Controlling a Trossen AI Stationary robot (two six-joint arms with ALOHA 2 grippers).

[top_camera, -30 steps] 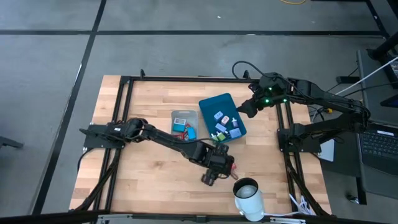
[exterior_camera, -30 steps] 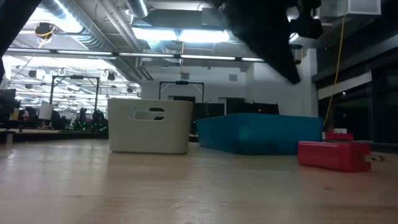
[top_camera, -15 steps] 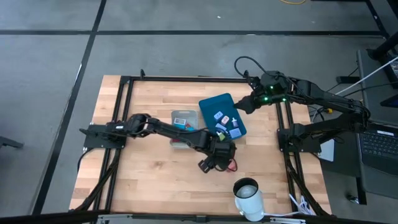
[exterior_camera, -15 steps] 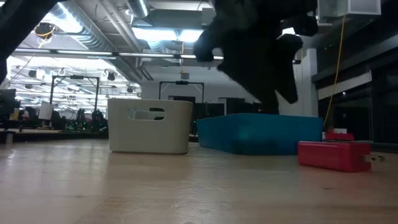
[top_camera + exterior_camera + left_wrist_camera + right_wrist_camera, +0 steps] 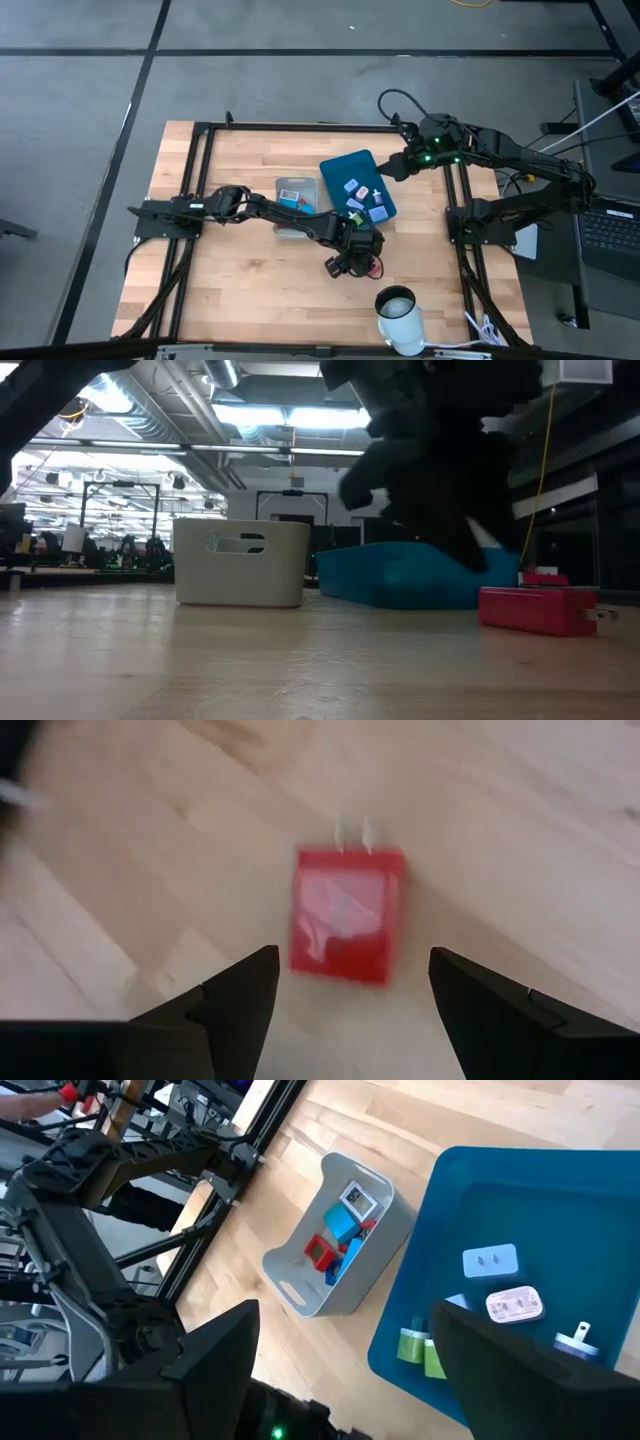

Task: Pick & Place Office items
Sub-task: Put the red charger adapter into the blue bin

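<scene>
— Where do we stand? Our left gripper (image 5: pixel 345 982) hangs over the red plug adapter (image 5: pixel 347 913), jaws apart, one on each side of it. The adapter lies flat on the wooden table (image 5: pixel 230 290), just beside the teal tray (image 5: pixel 345 165).

— Then we come straight down, keep it centred, and close across its flat sides, clear of the two thin metal prongs at its end.

— It looks like a small, glossy, hard plastic block, so we judge it could slip if we pinch a corner.

— And the right gripper (image 5: pixel 345 1365)? It waits above the tray's far edge, jaws spread, holding nothing. The grey bin (image 5: pixel 335 1275) already holds red and blue pieces.
</scene>
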